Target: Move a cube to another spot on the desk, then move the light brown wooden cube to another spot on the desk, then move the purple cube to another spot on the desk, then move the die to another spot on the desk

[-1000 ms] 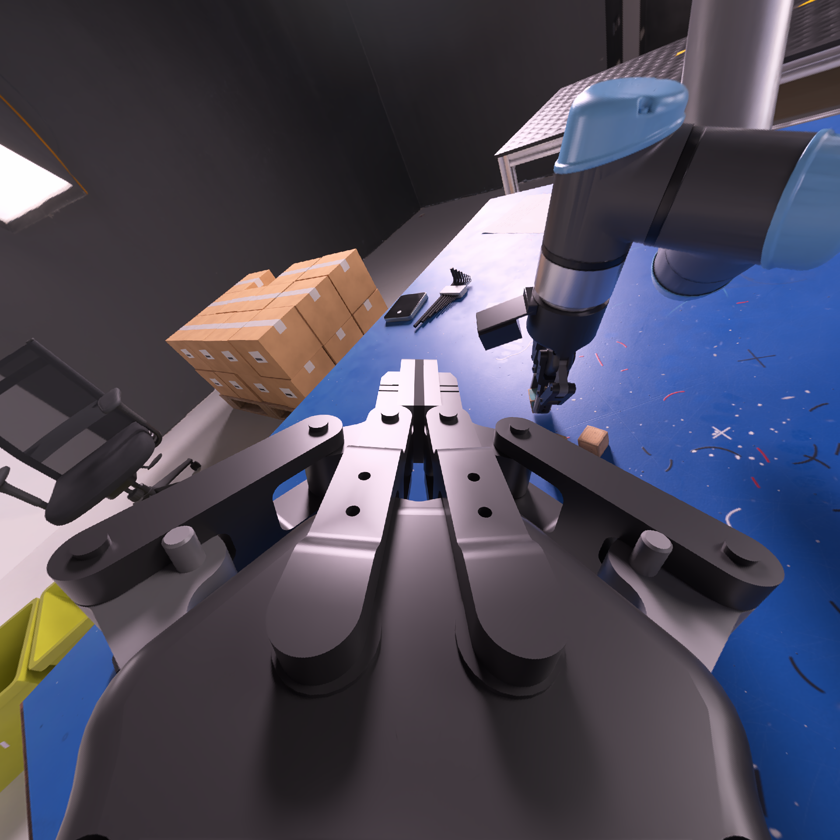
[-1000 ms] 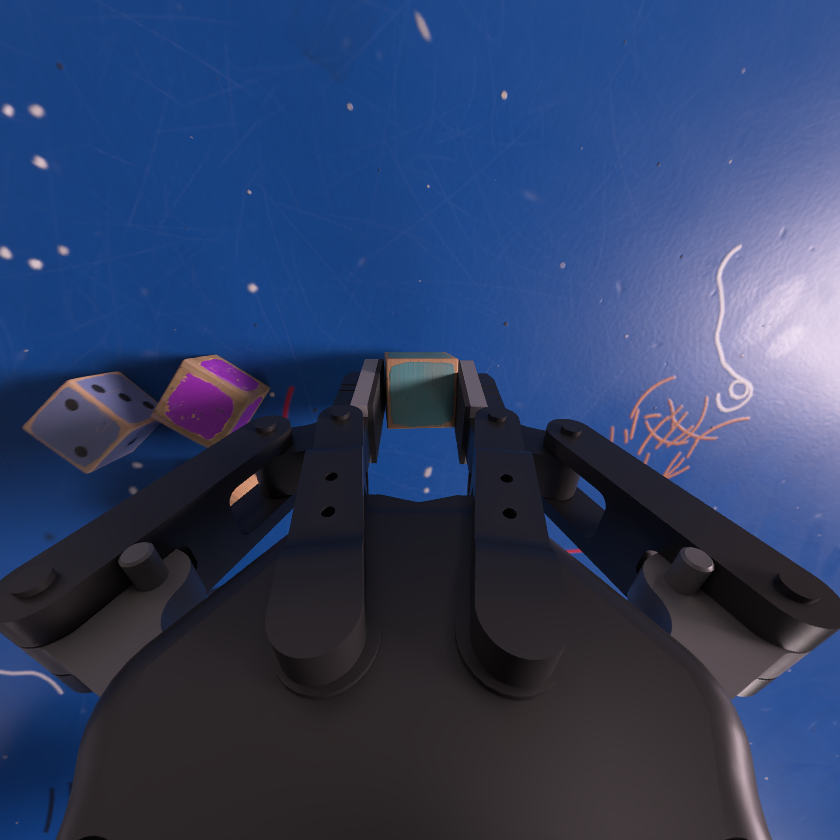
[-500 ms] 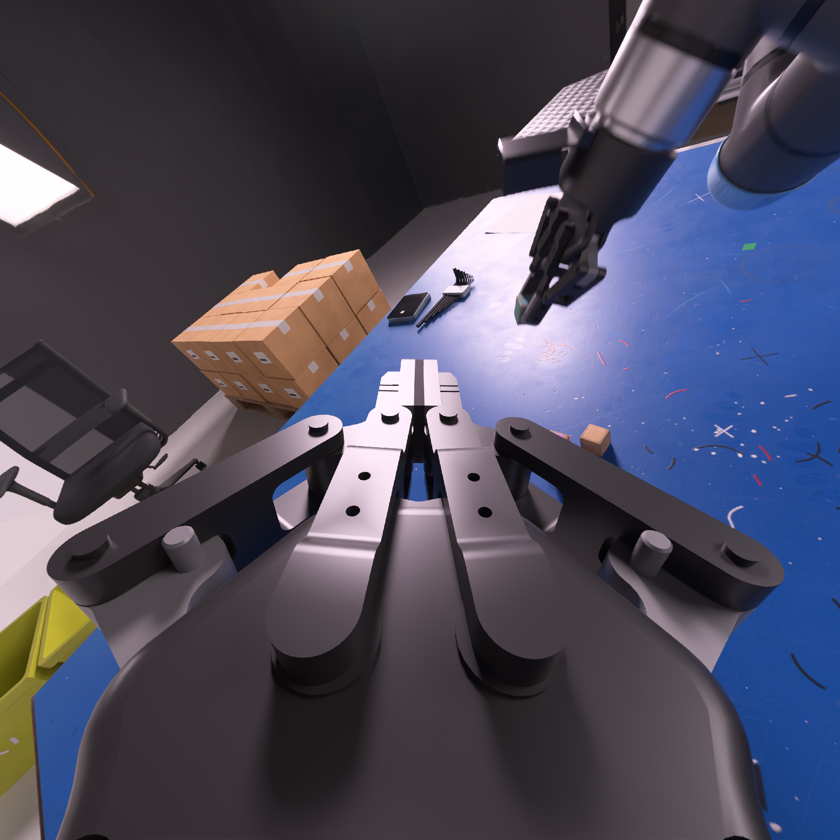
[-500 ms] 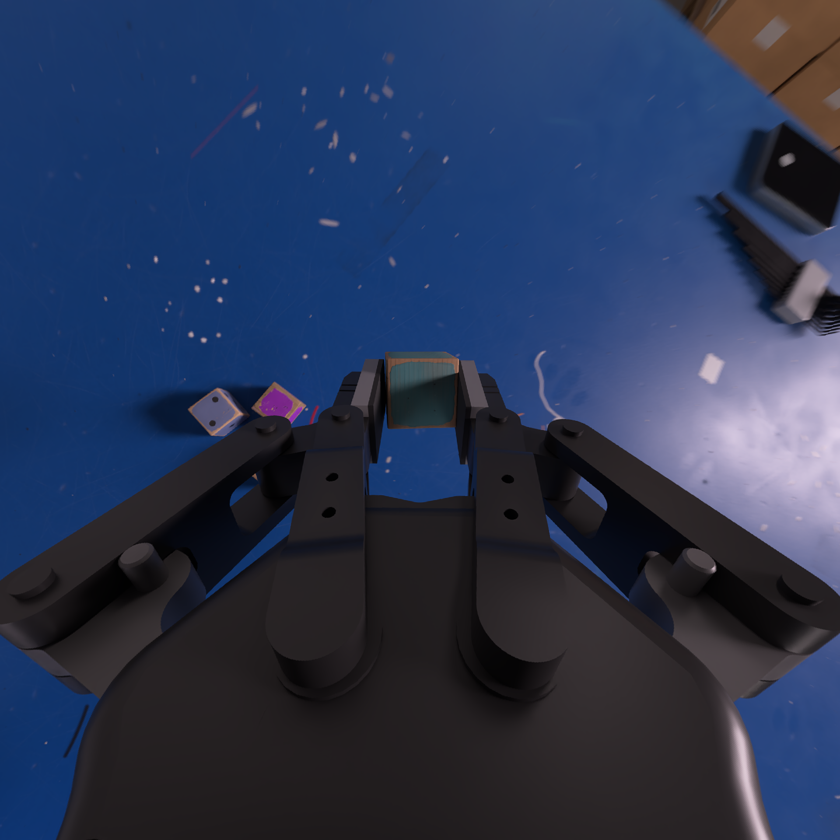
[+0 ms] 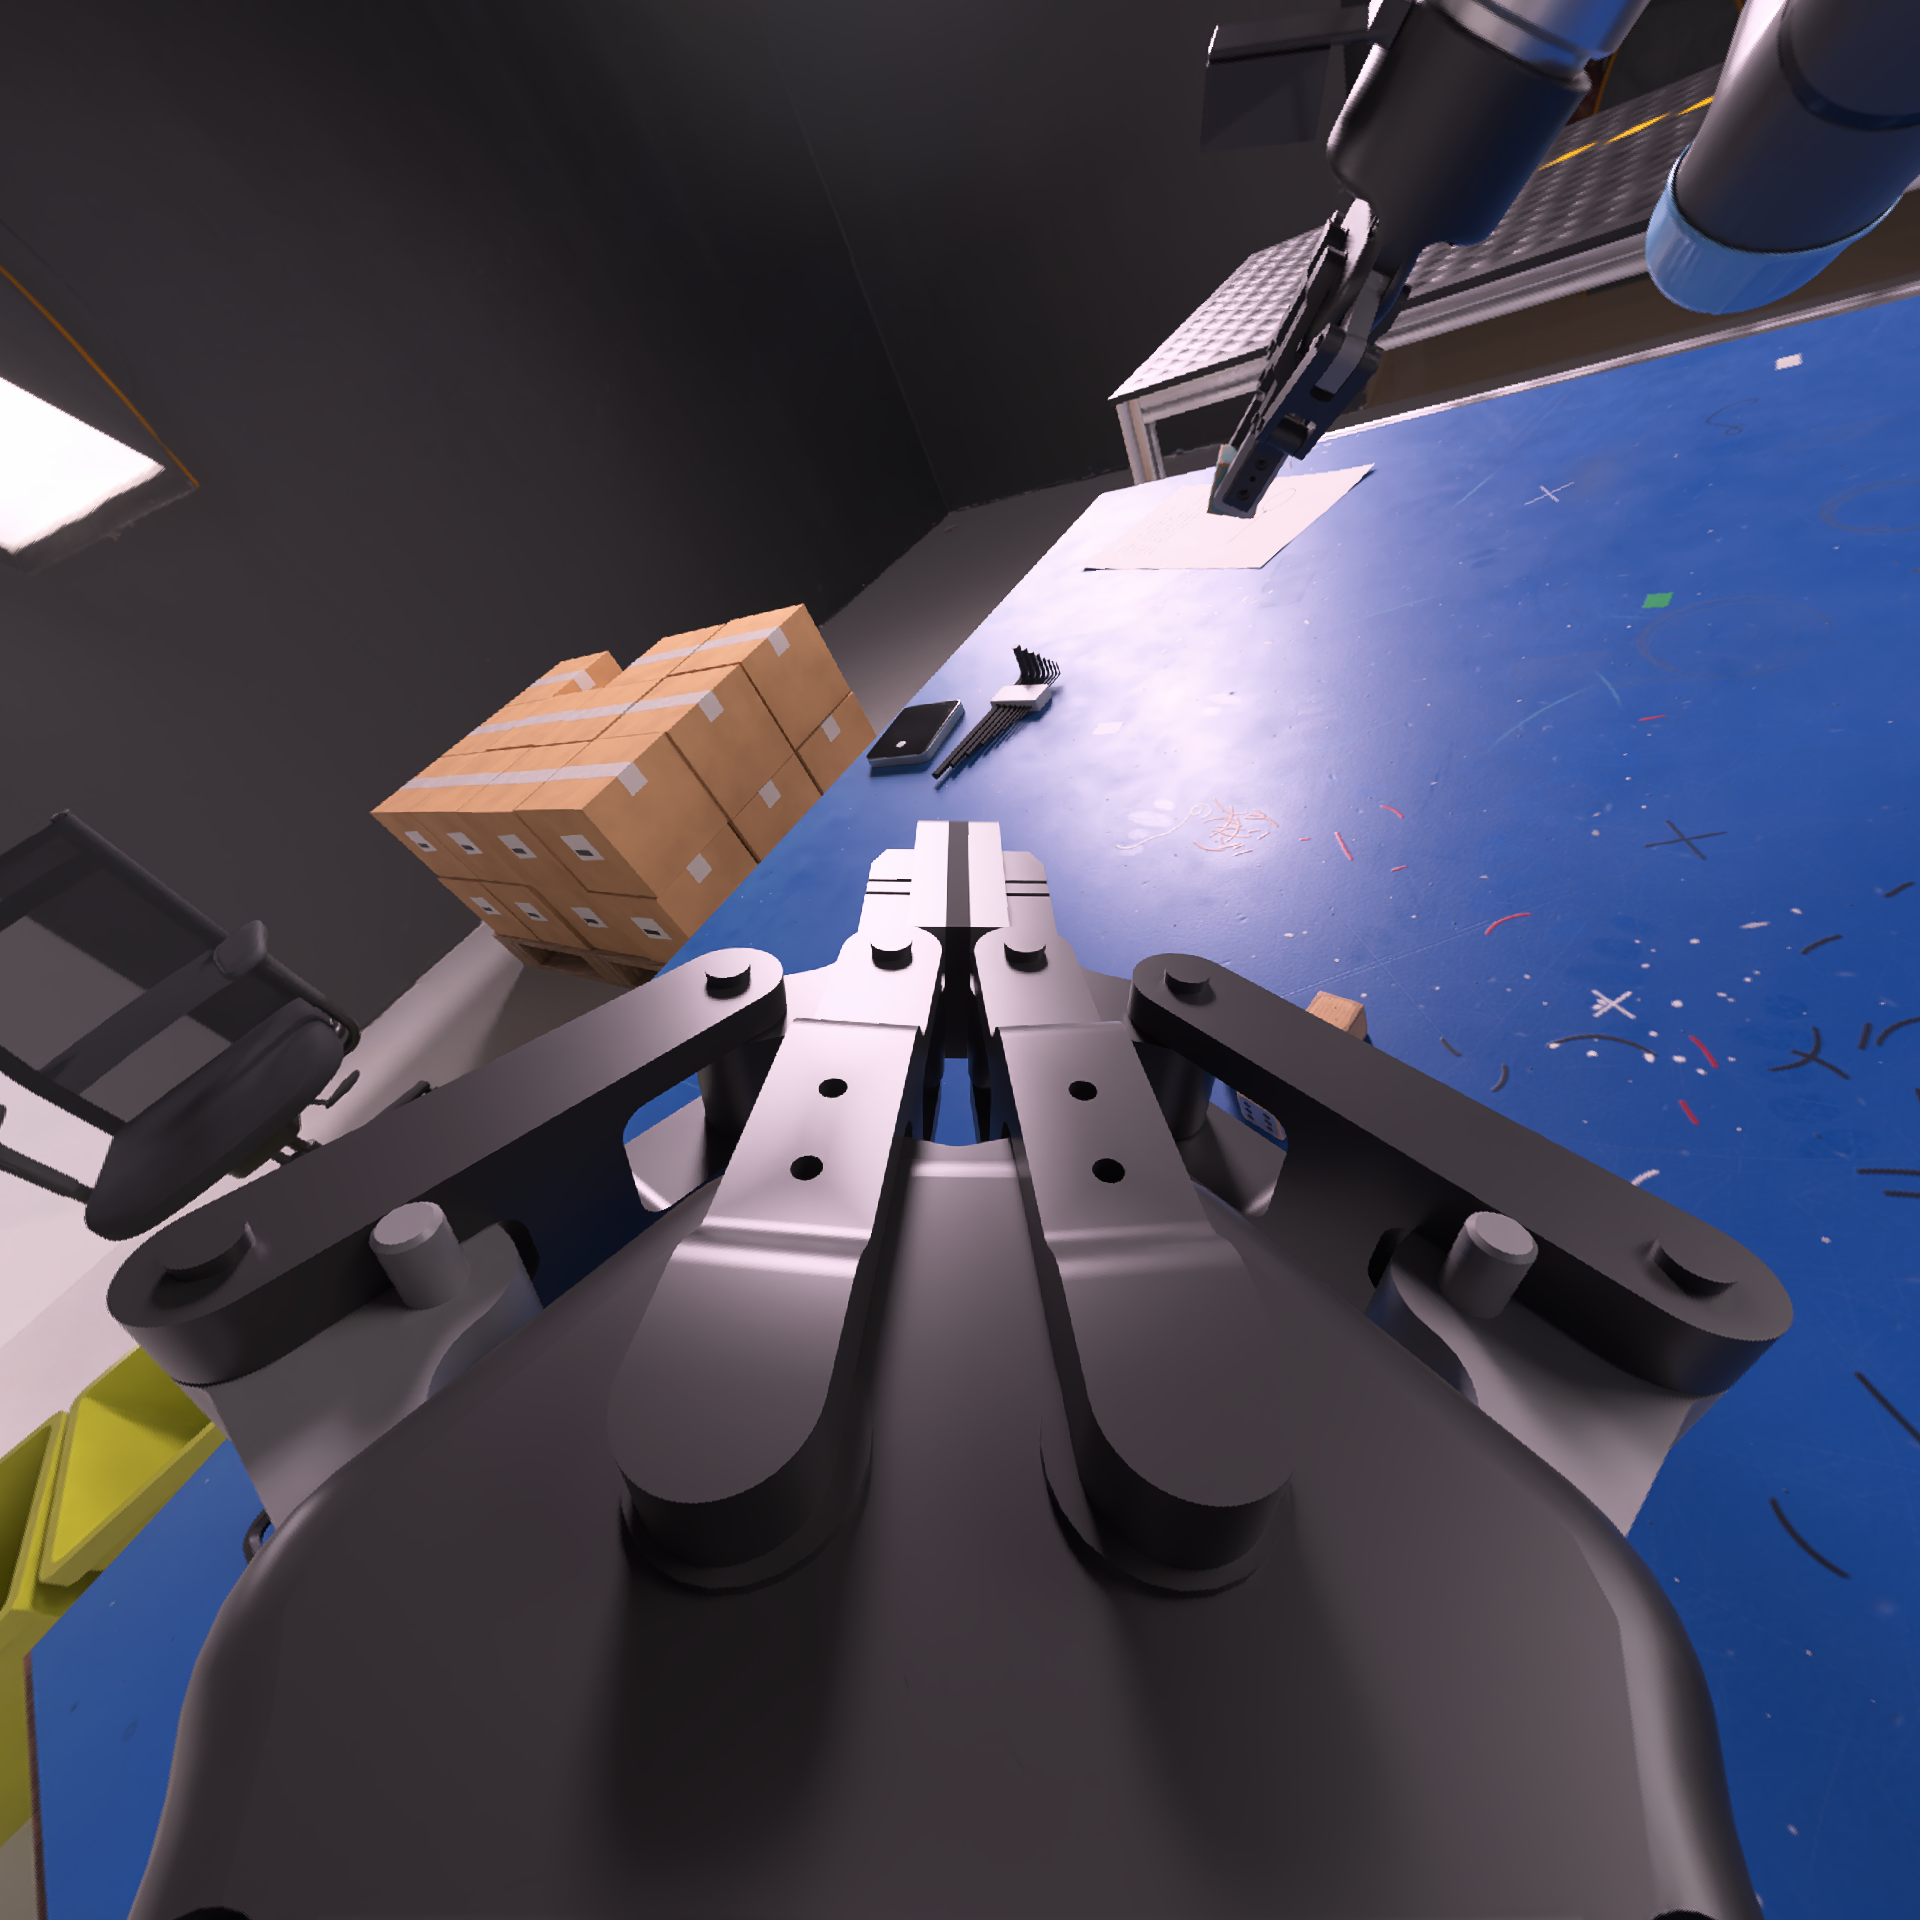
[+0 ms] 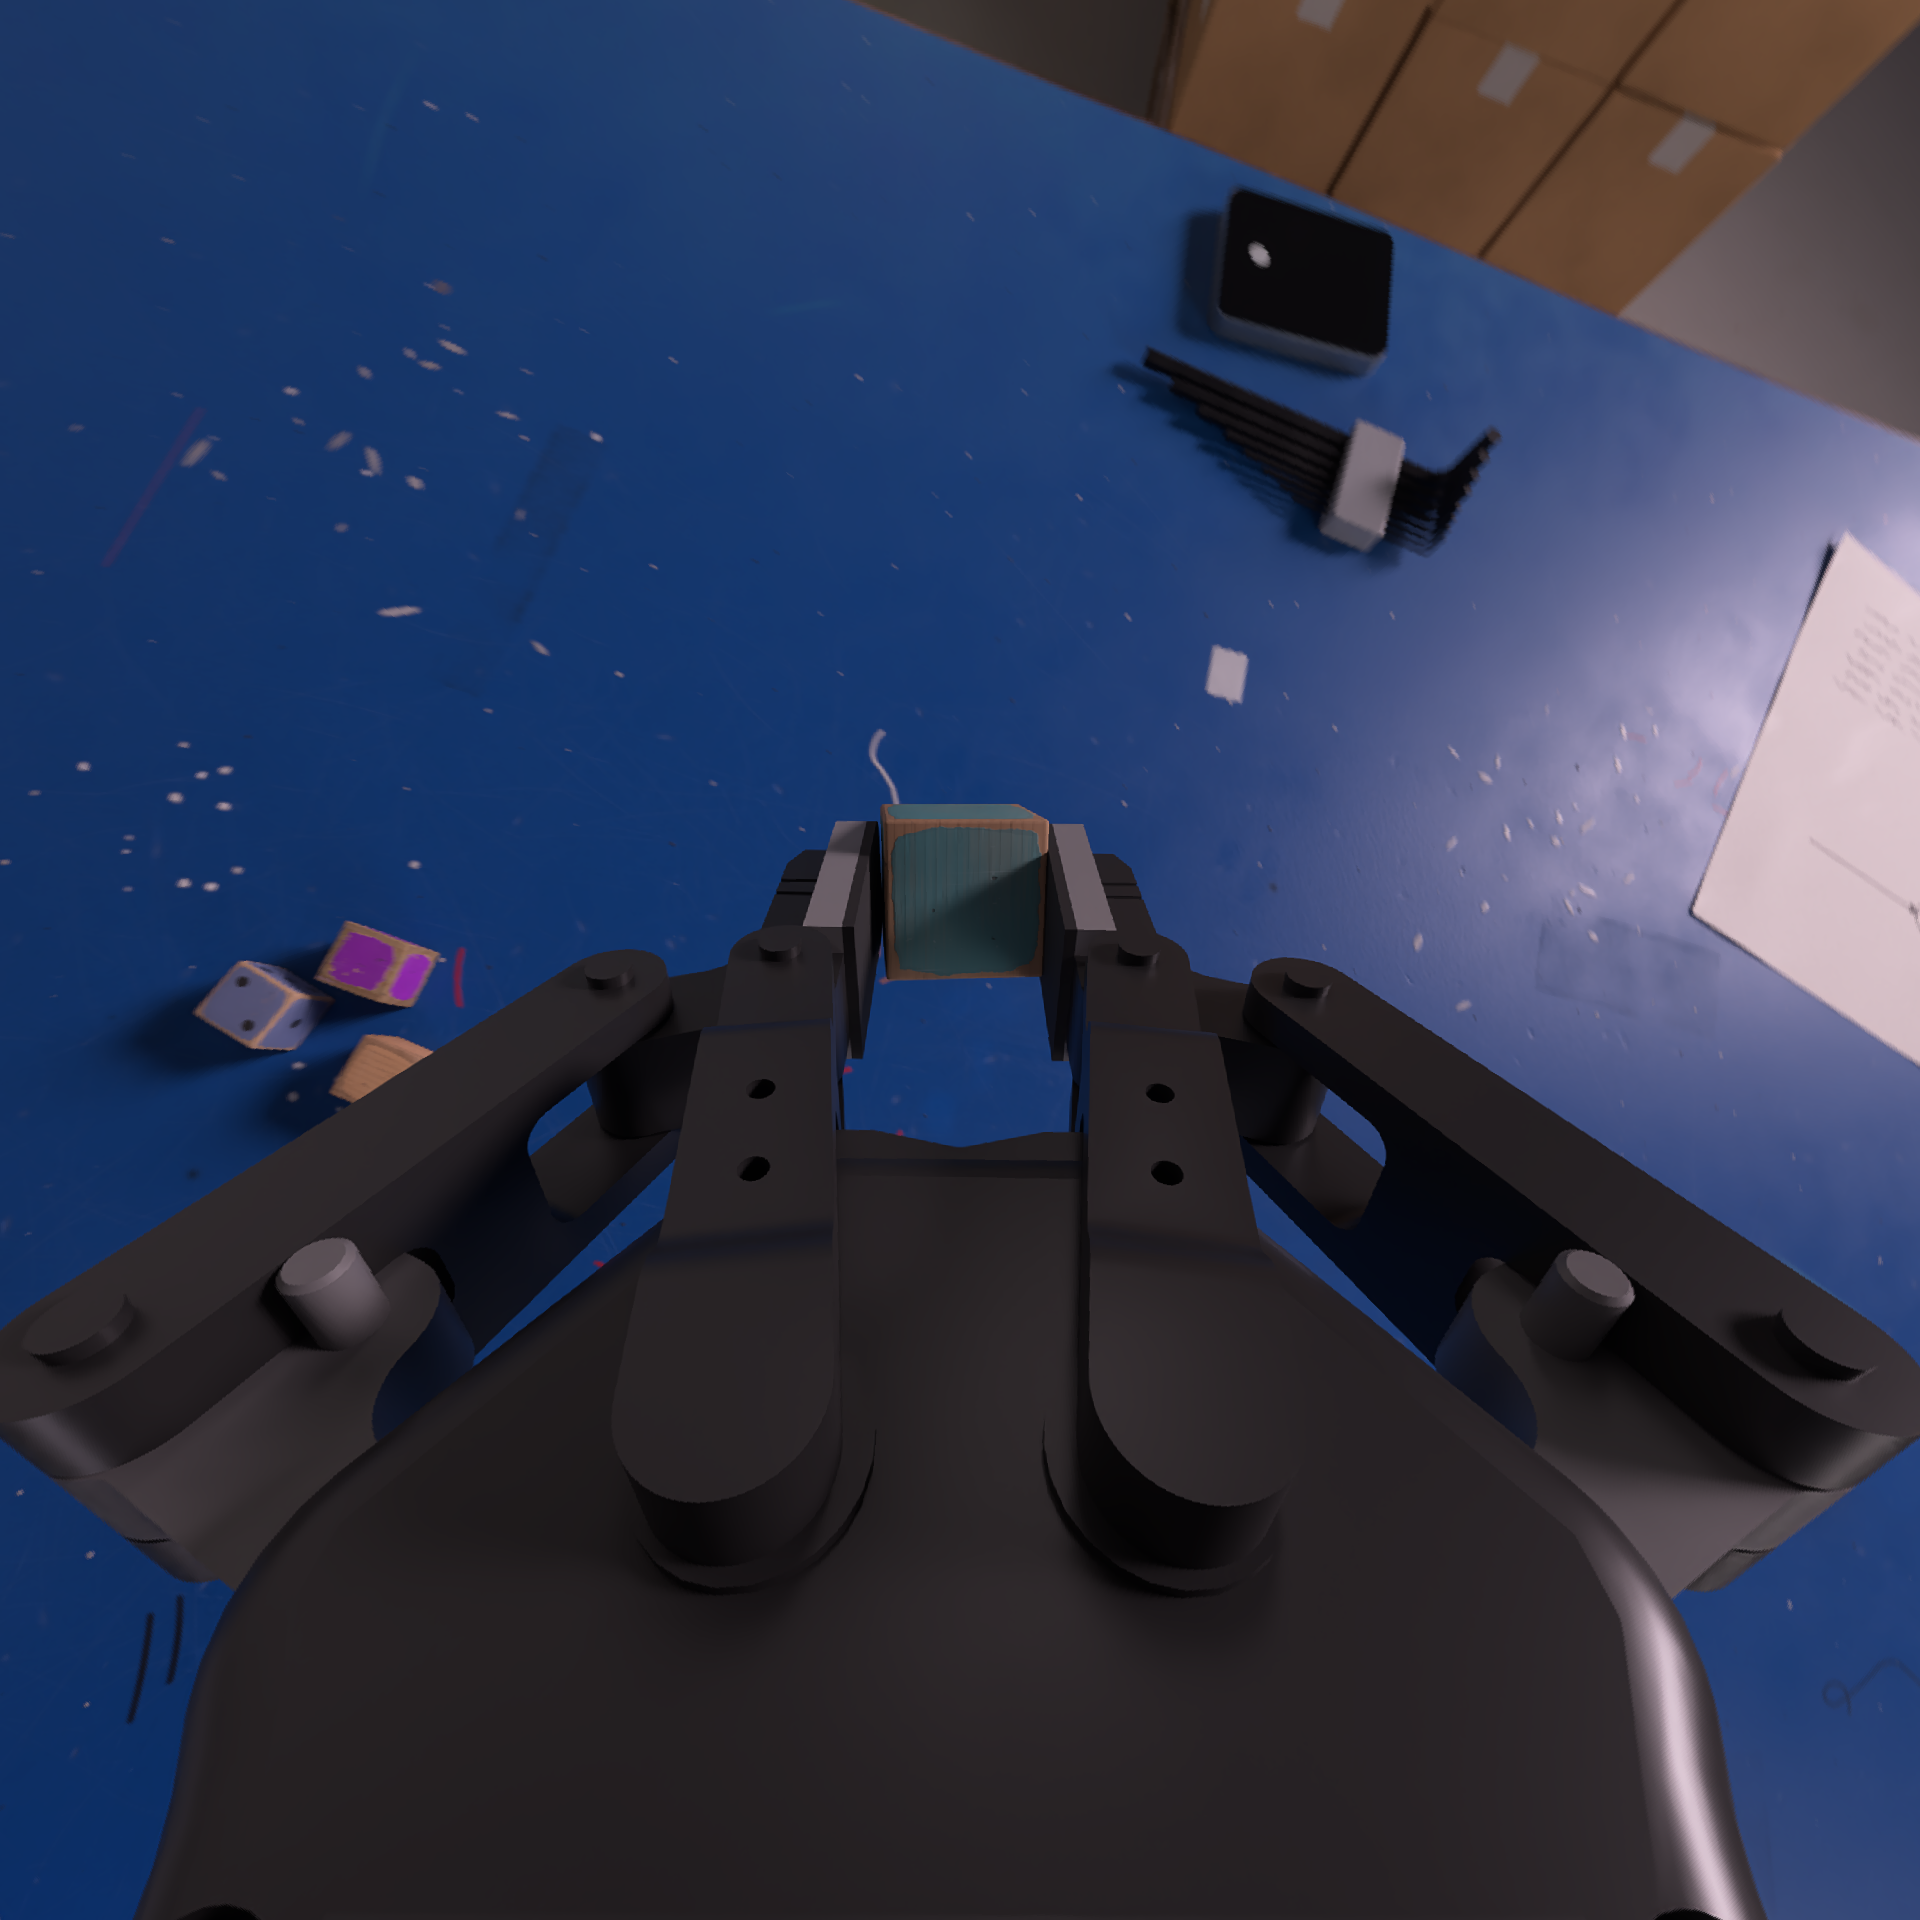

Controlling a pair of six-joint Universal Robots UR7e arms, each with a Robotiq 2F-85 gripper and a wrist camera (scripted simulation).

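Note:
My right gripper is shut on a teal-faced wooden cube and holds it well above the blue desk. Down at the left lie the purple cube, the grey die and the light brown wooden cube, close together. My left gripper is shut and empty, well above the desk. In the left wrist view the light brown cube peeks out behind my right finger link, and the right gripper hangs far off above a sheet of paper.
A black square pad and a set of hex keys lie near the desk's far edge. A white paper sheet lies at the right. Stacked cardboard boxes, a chair and yellow bins stand beyond the desk.
My right gripper has risen with the teal cube and carried it away from the other cubes toward the hex keys and paper. My left gripper has moved slightly.

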